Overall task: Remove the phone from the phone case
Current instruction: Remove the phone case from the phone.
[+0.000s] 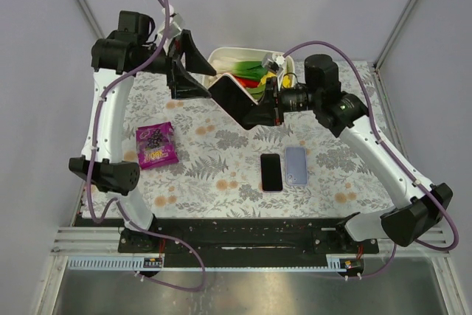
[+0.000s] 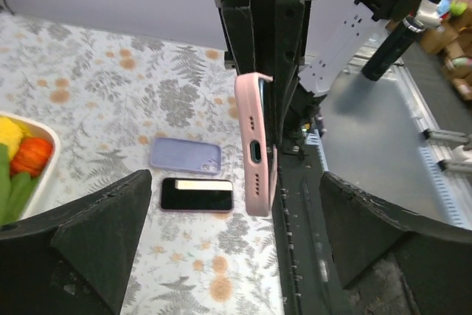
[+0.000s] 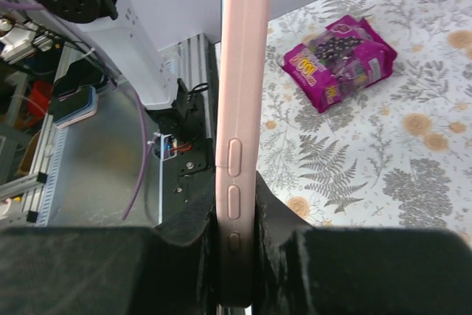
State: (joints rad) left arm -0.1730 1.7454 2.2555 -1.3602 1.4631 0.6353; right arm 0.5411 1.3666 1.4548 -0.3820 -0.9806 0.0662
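Note:
A phone in a pink case (image 2: 257, 145) hangs upright in the air, edge-on, charging port facing the left wrist camera. My right gripper (image 3: 237, 234) is shut on the pink case (image 3: 243, 71) just below its side buttons. From above, the cased phone (image 1: 234, 101) is a dark slab sticking out leftward from the right gripper (image 1: 264, 111). My left gripper (image 1: 200, 73) stands open just left of the phone's free end, not touching it. In the left wrist view, that gripper (image 2: 236, 204) has wide-apart fingers (image 2: 96, 234) with the case's bottom end between and beyond them.
A bare black phone (image 1: 271, 172) and a lavender case (image 1: 296, 165) lie side by side on the floral tablecloth, near centre. A purple snack packet (image 1: 156, 145) lies at the left. A white bin (image 1: 221, 55) of toy food stands at the back.

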